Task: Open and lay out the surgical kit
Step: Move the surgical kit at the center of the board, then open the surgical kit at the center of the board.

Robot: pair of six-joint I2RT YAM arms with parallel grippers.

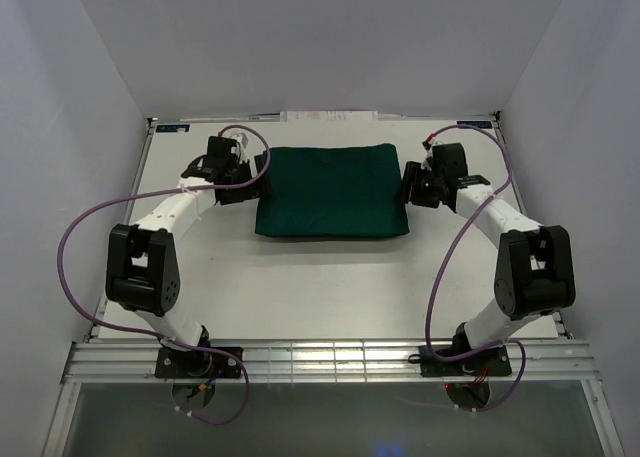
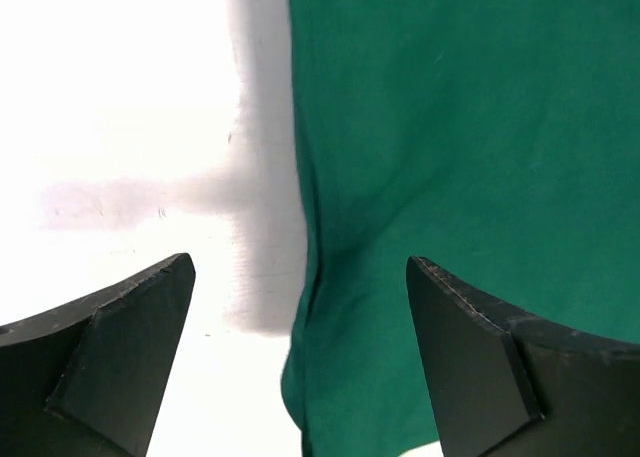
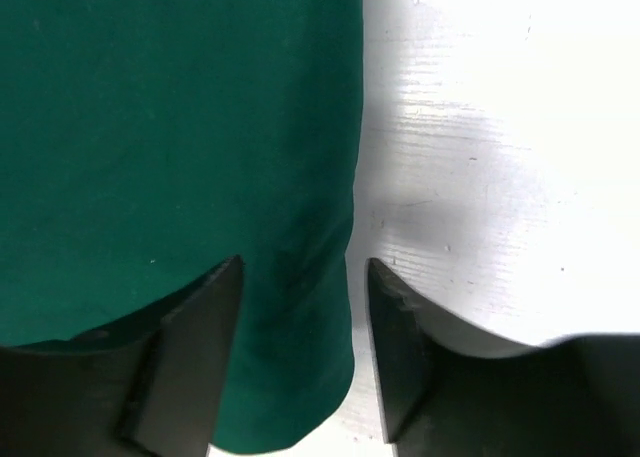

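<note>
Surgical kit (image 1: 332,192), long axis left-right

Matched pair of arms, one lot.
- Left arm (image 1: 185,212), right arm (image 1: 490,209): slim white tubular links.
- Left elbow housing (image 1: 145,267), right elbow housing (image 1: 535,267): bulky, rounded, black.
- Left wrist block (image 1: 228,159), right wrist block (image 1: 440,172): black and angular, with small white fittings.
- Left cable (image 1: 70,239), right cable (image 1: 440,267): purple, one per arm, slung in a wide loose loop from base to wrist.
- Left base (image 1: 195,362), right base (image 1: 465,357): flat black plates.
- Jaws: matte black wedges with bevelled edges and flat inner faces.
</note>
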